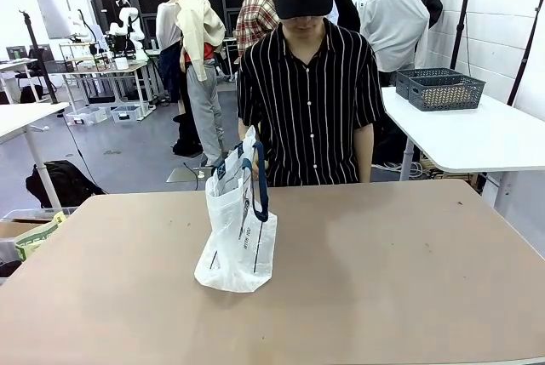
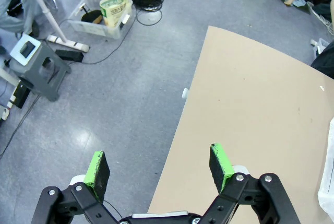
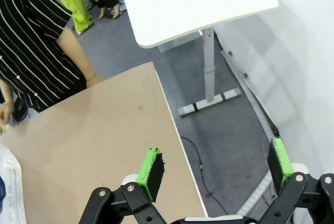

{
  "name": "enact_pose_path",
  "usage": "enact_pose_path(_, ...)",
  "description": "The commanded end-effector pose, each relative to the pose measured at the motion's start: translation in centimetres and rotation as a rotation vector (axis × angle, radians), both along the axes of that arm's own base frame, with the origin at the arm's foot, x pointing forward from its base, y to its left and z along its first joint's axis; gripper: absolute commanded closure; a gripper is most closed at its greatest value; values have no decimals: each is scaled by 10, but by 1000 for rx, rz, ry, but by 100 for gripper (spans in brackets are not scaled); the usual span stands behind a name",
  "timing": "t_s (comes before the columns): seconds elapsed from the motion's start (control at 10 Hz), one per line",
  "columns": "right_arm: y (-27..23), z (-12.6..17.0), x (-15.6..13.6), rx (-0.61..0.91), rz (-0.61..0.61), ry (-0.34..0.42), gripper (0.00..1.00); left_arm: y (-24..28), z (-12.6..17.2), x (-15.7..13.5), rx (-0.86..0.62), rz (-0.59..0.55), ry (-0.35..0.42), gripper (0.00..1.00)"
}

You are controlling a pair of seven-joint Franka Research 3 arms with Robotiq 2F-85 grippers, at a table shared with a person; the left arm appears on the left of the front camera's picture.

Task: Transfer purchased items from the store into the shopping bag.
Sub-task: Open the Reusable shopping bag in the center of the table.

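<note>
The shopping bag, translucent white with dark navy handles, stands upright on the tan table, left of centre. The person in a striped shirt at the far side has a hand at the bag's top. My left gripper hangs open over the table's left edge, with nothing between its green pads; a sliver of the bag lies to its right. My right gripper is open and empty over the table's right edge. The purchased items are out of view. A dark grey lattice basket, possibly the store, sits on a side table.
The white side table stands at the back right beside a white wall. On the floor to the left are plastic bins, cables and a grey step stool. The tan tabletop is bare around the bag.
</note>
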State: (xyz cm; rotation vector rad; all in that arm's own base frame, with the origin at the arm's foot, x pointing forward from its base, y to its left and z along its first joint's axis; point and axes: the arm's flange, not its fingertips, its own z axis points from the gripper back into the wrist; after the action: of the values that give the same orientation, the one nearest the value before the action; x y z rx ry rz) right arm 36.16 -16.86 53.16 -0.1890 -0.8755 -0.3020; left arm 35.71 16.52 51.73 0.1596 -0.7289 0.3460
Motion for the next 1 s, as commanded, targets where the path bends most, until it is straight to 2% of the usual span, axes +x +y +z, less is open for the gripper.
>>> enact_pose_path(0.0,-1,-3,0,-11,-3,13,0,2,0,-1,14,-1,8,0)
enact_pose_path(0.1,0,0,0,0,0,0,0,0,0,0,0,0,0,0)
enact_pose_path(0.2,20,20,13,16,111,-60,0,-19,14,17,16,-54,-26,0)
enact_pose_path(0.3,51,42,23,40,229,-146,0,-42,29,32,13,-170,-70,0)
enact_pose_path(0.5,140,69,63,32,407,-68,0,-102,60,74,25,-385,-120,0)
enact_pose_path(0.6,187,74,70,30,510,-21,0,-135,69,91,38,-471,-122,0)
enact_pose_path(0.8,276,75,65,-23,729,47,0,-200,68,125,-38,-661,-117,0)
enact_pose_path(0.9,304,70,60,-36,841,88,0,-230,57,133,-64,-705,-56,0)
